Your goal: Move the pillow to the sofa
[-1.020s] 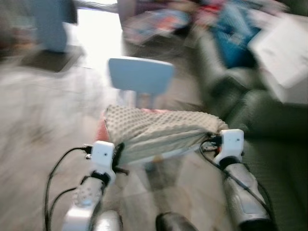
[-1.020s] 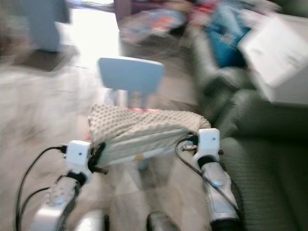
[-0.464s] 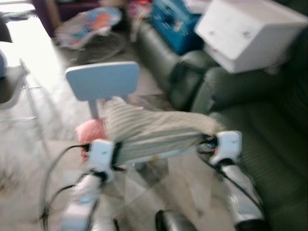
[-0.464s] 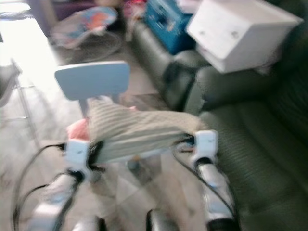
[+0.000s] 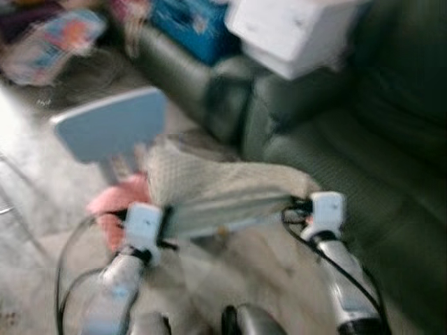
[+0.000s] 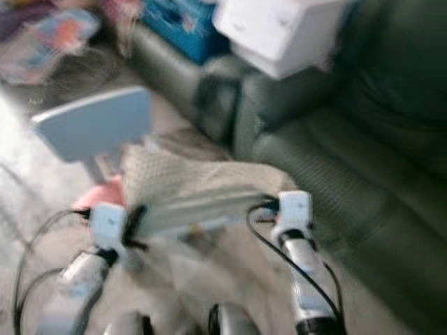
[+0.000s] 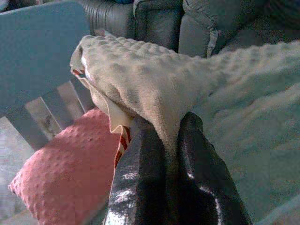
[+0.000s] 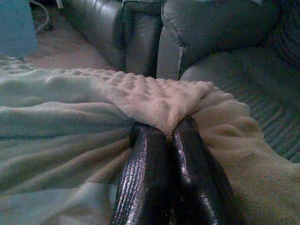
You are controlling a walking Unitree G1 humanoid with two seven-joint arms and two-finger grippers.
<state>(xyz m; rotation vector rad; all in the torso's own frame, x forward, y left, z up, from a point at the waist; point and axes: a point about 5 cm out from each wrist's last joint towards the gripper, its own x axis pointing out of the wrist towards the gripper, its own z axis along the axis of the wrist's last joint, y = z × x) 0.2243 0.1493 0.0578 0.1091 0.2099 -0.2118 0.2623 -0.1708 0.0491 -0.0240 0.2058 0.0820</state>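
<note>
A beige dimpled pillow (image 5: 216,185) hangs in the air between my two arms, stretched from one gripper to the other. My left gripper (image 7: 169,133) is shut on its left corner, the fabric pinched between the black fingers (image 7: 140,159). My right gripper (image 8: 169,129) is shut on the right corner in the same way. The dark green sofa (image 5: 349,139) lies ahead and to the right, its seat cushion (image 6: 328,167) just beyond the pillow's right end.
A light blue chair (image 5: 112,125) stands behind the pillow on the left, with a pink cushion (image 7: 65,168) on its seat. A white box (image 5: 293,31) and a blue crate (image 5: 192,21) rest on the sofa's far end. Toys (image 5: 49,38) lie on the floor far left.
The camera has swung right, so the sofa now fills more of the view and the chair has slid left. Both grippers still hold the pillow between them.
</note>
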